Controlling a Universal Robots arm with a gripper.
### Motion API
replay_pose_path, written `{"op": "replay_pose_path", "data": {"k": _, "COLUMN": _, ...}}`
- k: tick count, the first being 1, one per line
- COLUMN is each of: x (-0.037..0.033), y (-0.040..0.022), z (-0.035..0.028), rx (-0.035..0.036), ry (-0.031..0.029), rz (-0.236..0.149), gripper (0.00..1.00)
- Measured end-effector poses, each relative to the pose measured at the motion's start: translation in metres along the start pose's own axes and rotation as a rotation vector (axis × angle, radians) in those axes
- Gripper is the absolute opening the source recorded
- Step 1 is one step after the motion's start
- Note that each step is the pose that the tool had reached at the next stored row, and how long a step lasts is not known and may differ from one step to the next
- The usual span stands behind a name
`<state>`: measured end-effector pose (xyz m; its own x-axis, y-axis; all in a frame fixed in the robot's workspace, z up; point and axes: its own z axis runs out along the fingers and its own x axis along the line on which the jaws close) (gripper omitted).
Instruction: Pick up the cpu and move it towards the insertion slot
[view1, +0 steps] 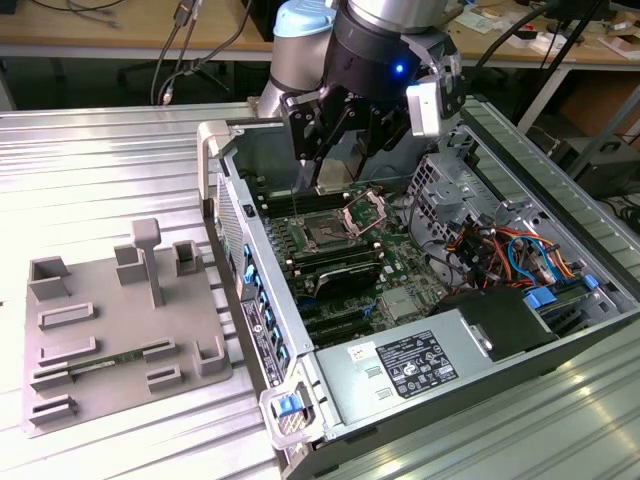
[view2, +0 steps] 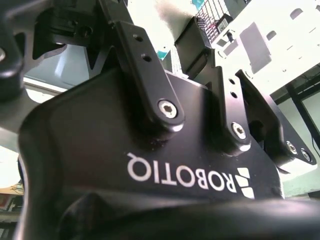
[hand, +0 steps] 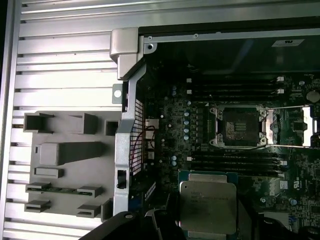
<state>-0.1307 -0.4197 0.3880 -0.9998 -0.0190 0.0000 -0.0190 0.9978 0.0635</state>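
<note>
— Right, what's nearest the camera?

— In the first wrist view, the cpu (hand: 207, 202) sits low in the frame, right of centre, silvery top up, with the pincer (hand: 207, 220) clamped on it; the dark finger tips crowd its lower edge.

— How wide are the jaws?

— Only as wide as the chip, judging from that view. The exterior view has the pincer (view1: 322, 160) at upper centre, hanging over the open computer case (view1: 560, 180).

— And the target?

— The insertion slot (hand: 239, 126) lies further up the first wrist view, right of centre, dark middle bared, its bracket (hand: 295, 125) swung open toward the right edge. Chip and socket are apart, memory slots (hand: 235, 162) between them.

— Advice for this step?

— I'd keep the chip level and travel clear above the board, squared to the frame, well off the bracket.

— Beyond that?

— The grey tray (view1: 120, 320) rests on the counter (view1: 100, 160), lower left of the exterior view.
</note>
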Motion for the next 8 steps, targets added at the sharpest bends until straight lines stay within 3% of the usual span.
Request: {"op": "replay_pose_path", "data": {"k": 8, "x": -0.0047, "y": 0.0001, "z": 0.0002, "rx": -0.0001, "ry": 0.0, "rz": 0.0, "gripper": 0.55}}
